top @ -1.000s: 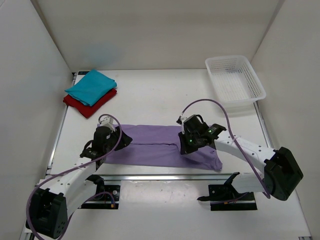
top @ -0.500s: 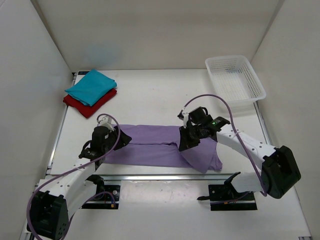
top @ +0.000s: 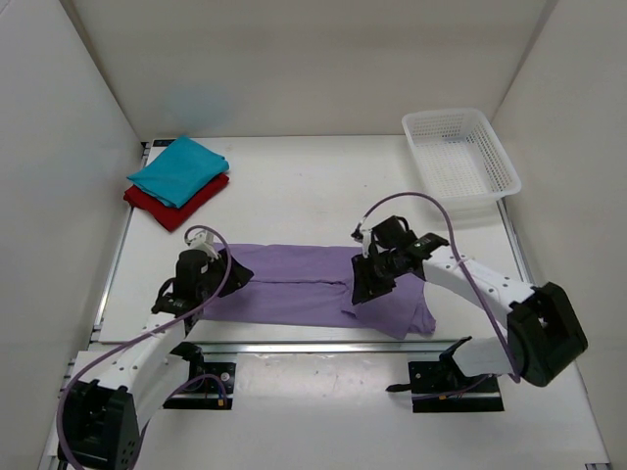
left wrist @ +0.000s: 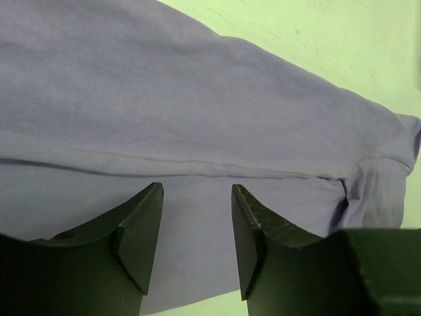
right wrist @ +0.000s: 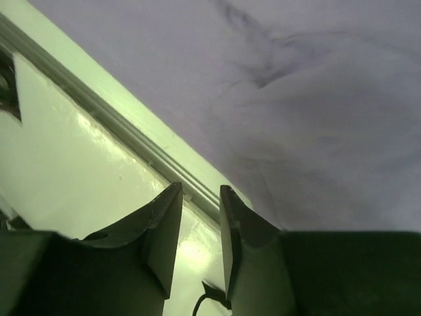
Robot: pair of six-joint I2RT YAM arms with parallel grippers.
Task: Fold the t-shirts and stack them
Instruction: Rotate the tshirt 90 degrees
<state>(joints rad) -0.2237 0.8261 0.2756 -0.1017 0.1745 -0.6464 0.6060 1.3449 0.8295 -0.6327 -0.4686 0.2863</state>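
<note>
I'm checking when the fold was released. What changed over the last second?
The right gripper opened and let go of the lavender shirt, whose right end now lies on the table. The left gripper drifted slightly left, open over the shirt's left end. The teal shirt on the red shirt and the basket did not move.

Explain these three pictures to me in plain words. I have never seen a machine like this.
Two robot arms are bolted at the near edge of a white table. The overhead picture shows the left arm and right arm over a lavender t-shirt stretched out across it. At the back left a teal t-shirt lies folded on a red t-shirt; a white basket sits back right. The other two pictures come from cameras on each wrist, looking past the left fingers and right fingers, both apart, holding nothing.
</note>
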